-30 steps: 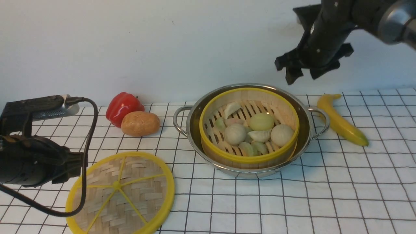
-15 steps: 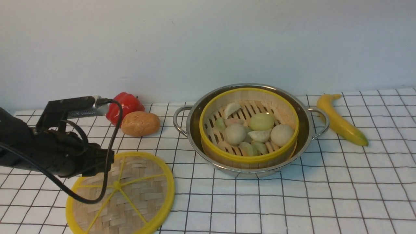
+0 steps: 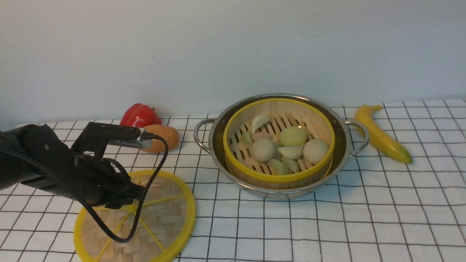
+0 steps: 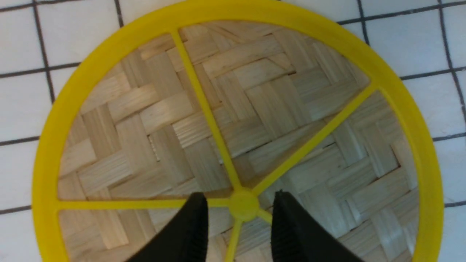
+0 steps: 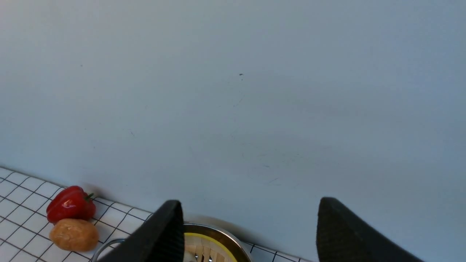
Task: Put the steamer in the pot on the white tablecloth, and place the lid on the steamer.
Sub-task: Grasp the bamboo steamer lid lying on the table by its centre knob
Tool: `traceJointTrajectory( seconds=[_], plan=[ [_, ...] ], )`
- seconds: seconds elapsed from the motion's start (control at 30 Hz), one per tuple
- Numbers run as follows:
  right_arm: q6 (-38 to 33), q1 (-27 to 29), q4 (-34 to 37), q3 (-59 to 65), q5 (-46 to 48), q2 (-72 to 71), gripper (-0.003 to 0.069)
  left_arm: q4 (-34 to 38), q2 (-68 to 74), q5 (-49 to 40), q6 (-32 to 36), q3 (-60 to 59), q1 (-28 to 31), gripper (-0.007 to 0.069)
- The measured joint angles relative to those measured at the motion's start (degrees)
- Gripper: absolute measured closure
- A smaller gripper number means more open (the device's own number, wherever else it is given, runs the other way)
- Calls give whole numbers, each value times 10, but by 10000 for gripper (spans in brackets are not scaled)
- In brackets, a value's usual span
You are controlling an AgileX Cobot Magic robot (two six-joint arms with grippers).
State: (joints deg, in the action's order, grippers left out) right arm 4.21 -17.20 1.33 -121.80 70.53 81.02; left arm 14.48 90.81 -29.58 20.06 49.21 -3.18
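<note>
Since the earlier frames the left arm has advanced over the lid (image 3: 165,218), and the right arm has withdrawn from the front view.

Findings:
- The left fingers (image 4: 240,194) stand parted and hold nothing. One tip is on each side of the hub (image 4: 243,204) where the yellow spokes meet. Whether the tips touch the weave cannot be told.
- The lid lies flat on the white tablecloth (image 3: 364,218) covering the worktop, directly beneath these fingers.
- The steamer (image 3: 316,125) sits inside the pot (image 3: 217,145), uncovered and well apart from the left fingers. The first part of the task is judged complete; placing the lid is outstanding.
- The right fingers (image 5: 249,209) are spread wide and empty. The pot's rim shows between them in the right wrist view.

Step in hand, as judged: grasping the lid at its centre.

Recommendations:
- Descend straight, keeping the hub centred between the tips, then close firmly on it. The hub is small and looks smooth, so an off-centre pinch may slip.
- Avoid pressing into the weave or dragging the lid across the cloth.
- Lift level. A central hold should balance the wide disc.
- Carry it clear of the pot's near handle and lower it squarely onto the steamer's rim before releasing.
</note>
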Motion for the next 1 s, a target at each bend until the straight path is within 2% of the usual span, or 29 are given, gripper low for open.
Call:
traceJointTrajectory(
  seconds=[0.1, 0.2, 0.7, 1.0],
  plan=[
    [0, 0, 5, 11, 0, 0, 177, -28, 0, 1, -37, 0, 0, 382],
    [0, 0, 7, 34, 0, 0, 177, -29, 0, 13, -45, 0, 0, 382],
    [0, 0, 9, 72, 3, 1, 177, -29, 37, 19, -47, 2, -1, 382],
    [0, 0, 9, 72, 3, 1, 177, -2, 54, 17, -47, 2, -2, 382]
  ],
)
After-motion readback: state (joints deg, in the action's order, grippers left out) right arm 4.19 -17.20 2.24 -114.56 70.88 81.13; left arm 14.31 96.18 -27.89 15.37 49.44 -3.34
